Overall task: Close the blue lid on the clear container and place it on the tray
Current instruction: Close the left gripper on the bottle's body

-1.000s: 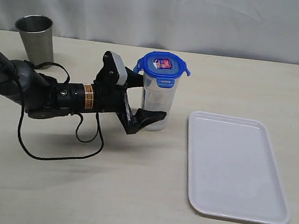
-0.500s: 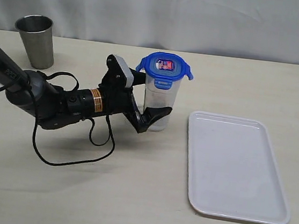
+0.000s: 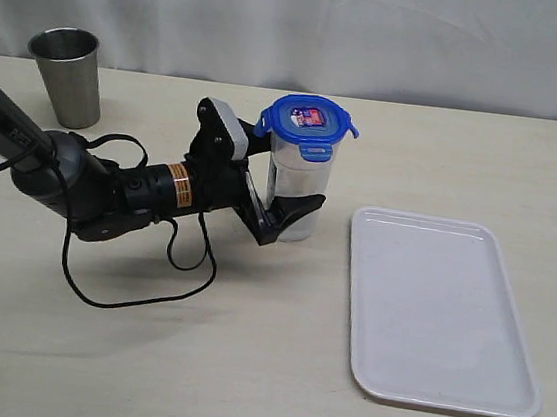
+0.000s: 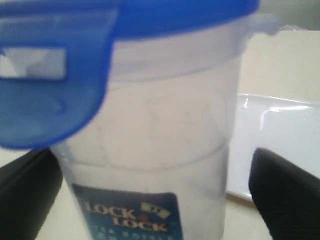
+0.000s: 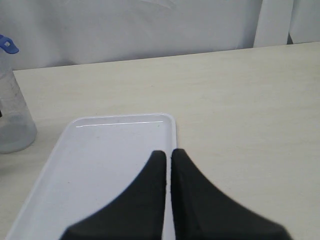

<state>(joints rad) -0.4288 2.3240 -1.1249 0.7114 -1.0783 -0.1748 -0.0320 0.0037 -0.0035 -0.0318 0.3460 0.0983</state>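
Note:
The clear container point(image 3: 296, 192) stands upright on the table left of the tray point(image 3: 442, 318), with the blue lid point(image 3: 307, 119) sitting on top of it. My left gripper point(image 3: 288, 177) lies low and sideways, open, one finger on each side of the container's body. In the left wrist view the container point(image 4: 150, 150) and its lid point(image 4: 75, 60) fill the frame between the two black fingers point(image 4: 285, 195), with a gap showing on one side. My right gripper point(image 5: 167, 153) is shut and empty, hovering over the tray's edge point(image 5: 100, 165); the exterior view does not show it.
A grey steel cup point(image 3: 67, 74) stands at the back left of the table. The left arm's black cable point(image 3: 139, 288) loops on the table in front of the arm. A white curtain hangs behind the table.
The left arm has swung and slid to the right, bringing its open fingers further around the container. The container and lid have shifted slightly. The right gripper stays shut.

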